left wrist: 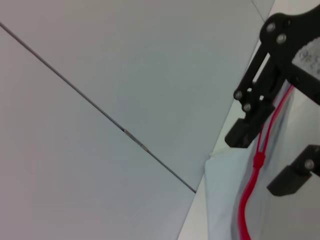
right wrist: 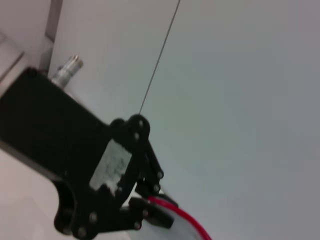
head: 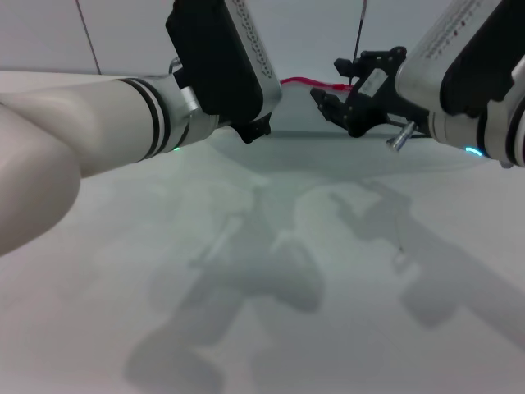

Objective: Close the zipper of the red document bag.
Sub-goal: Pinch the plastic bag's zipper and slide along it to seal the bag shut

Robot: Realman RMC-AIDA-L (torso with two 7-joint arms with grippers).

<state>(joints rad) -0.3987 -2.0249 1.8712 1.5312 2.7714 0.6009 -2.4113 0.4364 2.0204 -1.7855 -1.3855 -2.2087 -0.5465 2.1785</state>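
Note:
The red document bag (head: 328,152) hangs above the far side of the table, translucent and pale. Its zipper (head: 299,82) is a thin red strip along the far edge. My right gripper (head: 328,82) is open at that edge, one finger on each side of the red strip. In the left wrist view this gripper (left wrist: 260,165) straddles the zipper's red pull tab (left wrist: 258,161), with the bag (left wrist: 222,210) below it. The right wrist view shows the zipper (right wrist: 187,218) beside black fingertips (right wrist: 150,210). My left gripper (head: 250,131) holds up the bag's far edge.
The white table (head: 246,312) stretches toward me, crossed by both arms' shadows. A pale wall (head: 123,33) with thin dark seams rises right behind the bag's far edge.

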